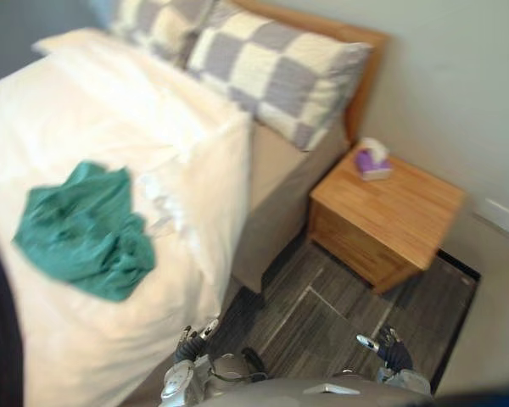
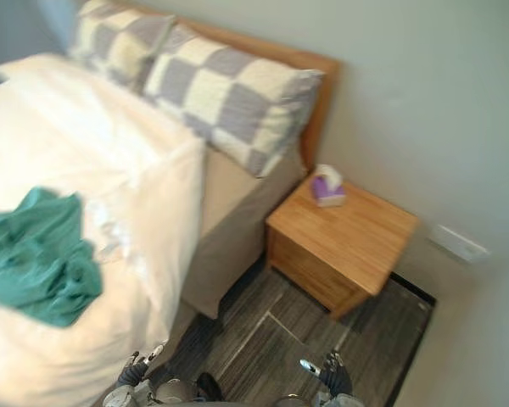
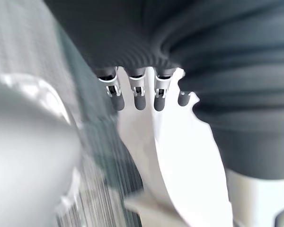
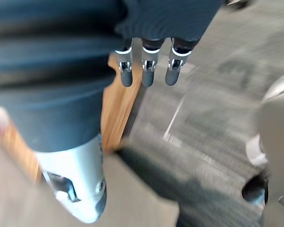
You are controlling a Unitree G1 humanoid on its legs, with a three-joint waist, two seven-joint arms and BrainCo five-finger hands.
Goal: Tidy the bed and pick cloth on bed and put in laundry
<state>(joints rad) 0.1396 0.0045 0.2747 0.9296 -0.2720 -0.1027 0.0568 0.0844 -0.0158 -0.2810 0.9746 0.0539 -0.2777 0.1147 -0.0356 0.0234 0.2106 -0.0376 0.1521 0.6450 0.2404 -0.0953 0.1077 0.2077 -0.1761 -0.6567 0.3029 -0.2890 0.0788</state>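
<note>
A crumpled teal-green cloth lies in a loose, folded heap on the near left part of the bed, on top of a smooth white duvet. The duvet's right edge hangs down the bed's side in a soft fold. At the far end, two plump pillows in a grey and cream check lean against a plain wooden headboard.

To the right of the bed, close to its side, stands a boxy nightstand of warm, light wood with a flat square top. A small purple tissue box with a white tissue poking out sits at the top's far corner. The floor is dark grey planks with a visible grain. Behind it all is a flat pale grey wall bearing a white rectangular plate low down.

Both arms hang low at the near edge, over the floor. The left robot hand is just beside the duvet's hanging edge, its fingers relaxed and straight, gripping nothing. The right robot hand hangs near the nightstand, well apart from the cloth, its fingers likewise loose and empty.
</note>
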